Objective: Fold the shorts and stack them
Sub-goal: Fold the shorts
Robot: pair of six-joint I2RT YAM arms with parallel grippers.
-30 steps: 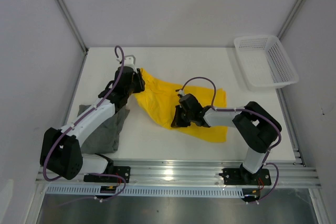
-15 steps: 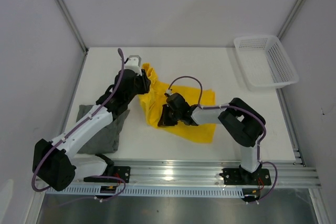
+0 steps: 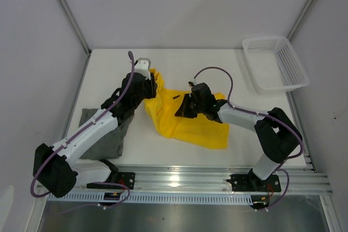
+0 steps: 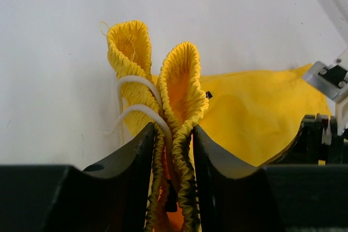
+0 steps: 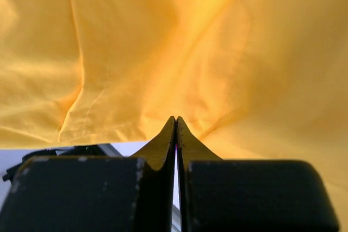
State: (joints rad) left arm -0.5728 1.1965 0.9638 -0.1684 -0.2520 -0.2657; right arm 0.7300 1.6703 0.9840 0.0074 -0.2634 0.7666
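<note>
Shorts (image 3: pixel 191 127) pinched — left end effector (image 4: pixel 173 133) ajar, right end effector (image 5: pixel 175 121) closed

White table (image 3: pixel 190 63) between pale grey walls (image 3: pixel 179 4), metal rail (image 3: pixel 185 177) along near edge, evenly lit.

Left arm (image 3: pixel 92 126) covers part of grey shorts (image 3: pixel 109 142).

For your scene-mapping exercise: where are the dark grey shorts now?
Top view: the grey shorts lie at the near left, partly under the left arm, left of the yellow shorts.
</note>
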